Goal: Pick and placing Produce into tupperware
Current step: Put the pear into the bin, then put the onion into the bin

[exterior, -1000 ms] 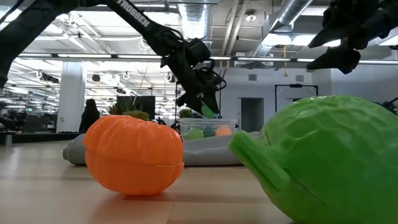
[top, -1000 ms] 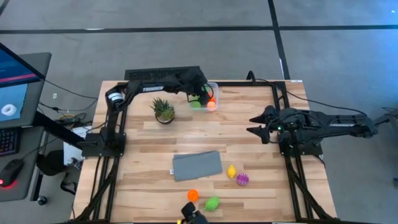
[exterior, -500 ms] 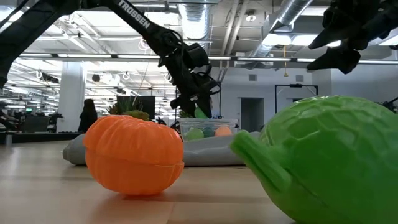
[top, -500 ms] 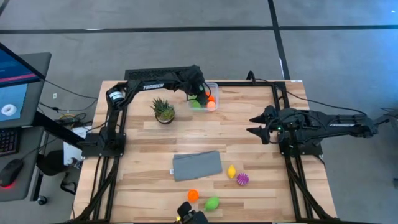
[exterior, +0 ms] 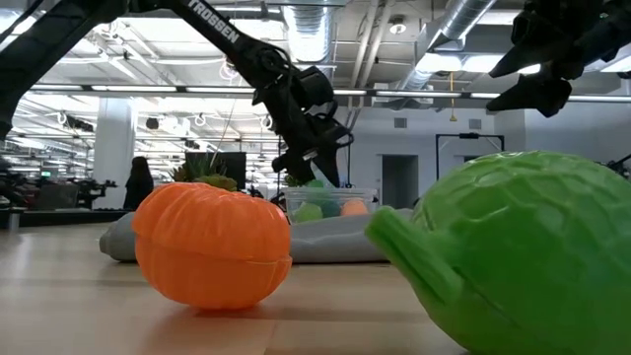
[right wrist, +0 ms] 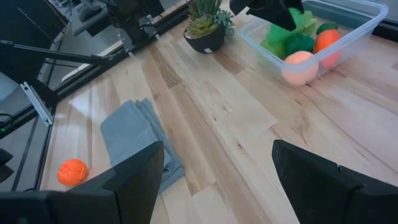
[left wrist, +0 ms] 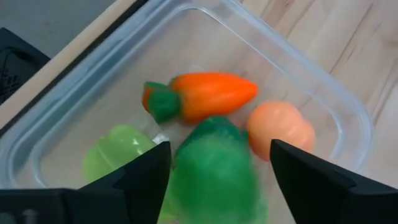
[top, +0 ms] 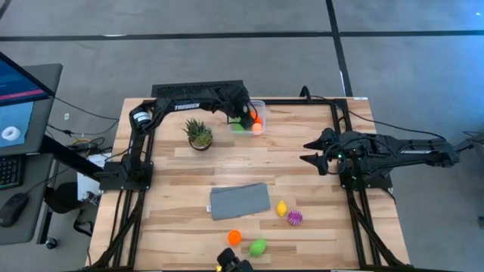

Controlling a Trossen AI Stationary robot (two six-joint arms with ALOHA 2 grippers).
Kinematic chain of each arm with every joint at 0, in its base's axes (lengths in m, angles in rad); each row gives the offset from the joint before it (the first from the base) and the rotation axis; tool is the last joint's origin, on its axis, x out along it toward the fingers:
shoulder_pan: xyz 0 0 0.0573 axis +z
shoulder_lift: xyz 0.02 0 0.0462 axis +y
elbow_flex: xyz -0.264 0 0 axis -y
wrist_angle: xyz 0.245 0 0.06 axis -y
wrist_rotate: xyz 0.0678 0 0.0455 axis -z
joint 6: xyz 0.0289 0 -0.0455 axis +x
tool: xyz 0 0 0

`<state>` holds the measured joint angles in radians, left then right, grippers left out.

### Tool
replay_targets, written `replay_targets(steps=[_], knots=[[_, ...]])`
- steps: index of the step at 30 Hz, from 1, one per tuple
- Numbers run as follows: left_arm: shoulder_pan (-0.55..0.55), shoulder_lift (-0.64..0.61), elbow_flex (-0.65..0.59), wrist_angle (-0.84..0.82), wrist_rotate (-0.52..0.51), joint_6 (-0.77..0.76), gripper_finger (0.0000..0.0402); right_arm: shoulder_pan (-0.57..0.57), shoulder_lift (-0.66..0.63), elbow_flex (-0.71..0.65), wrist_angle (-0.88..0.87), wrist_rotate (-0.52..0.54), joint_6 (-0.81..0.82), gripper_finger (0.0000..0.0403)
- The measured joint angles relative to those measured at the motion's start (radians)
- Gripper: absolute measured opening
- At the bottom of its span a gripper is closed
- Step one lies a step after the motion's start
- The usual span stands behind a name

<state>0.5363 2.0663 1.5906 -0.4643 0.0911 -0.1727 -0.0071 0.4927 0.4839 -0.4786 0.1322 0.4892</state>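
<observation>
The left hand point(top: 243, 119) hangs over the clear tub point(left wrist: 323, 93) at the desk's point(top: 302, 189) far edge, fingers apart around a dark green toy vegetable point(left wrist: 214, 165) just above the carrot point(left wrist: 208, 94) and peach ball point(left wrist: 280, 127) inside. The right hand point(top: 311, 152) waits at the right side, fingers apart and empty.

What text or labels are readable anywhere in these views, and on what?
"TROSSEN" in white on the left arm, readable in the low view.
White lettering on the same arm's link in the high view: too small to read.
Monitor at the table's left: graphics only, no legible words.
Nothing on the tupperware or the produce.
</observation>
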Motion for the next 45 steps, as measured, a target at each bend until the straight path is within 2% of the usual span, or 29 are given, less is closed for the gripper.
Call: replay_targets(steps=[6,15,22,28,34,39,45], knots=[[-0.018,0.000,0.000,-0.002,-0.020,0.011,0.0302,0.000,0.000,0.000,0.000,0.000,0.000,0.0322],[-0.020,-0.037,-0.001,0.030,-0.012,0.004,0.0307,0.000,0.000,0.000,0.000,-0.004,0.001,0.0322],[-0.020,-0.147,-0.001,0.051,-0.025,0.008,0.0307,0.000,0.000,0.000,-0.001,-0.006,0.000,0.0322],[-0.041,-0.276,-0.001,-0.005,-0.019,0.017,0.0307,0.003,0.000,0.000,-0.018,-0.089,0.010,0.0322],[-0.155,-0.424,0.000,-0.132,0.009,0.030,0.0307,0.072,0.000,0.000,-0.023,-0.135,0.018,0.0322],[-0.326,-0.524,-0.024,-0.231,-0.158,0.054,0.0307,0.137,0.000,0.000,-0.018,-0.132,0.021,0.0322],[-0.536,-0.572,-0.058,-0.295,-0.354,-0.051,0.0307,0.182,0.005,0.000,-0.034,-0.134,0.123,0.0322]])
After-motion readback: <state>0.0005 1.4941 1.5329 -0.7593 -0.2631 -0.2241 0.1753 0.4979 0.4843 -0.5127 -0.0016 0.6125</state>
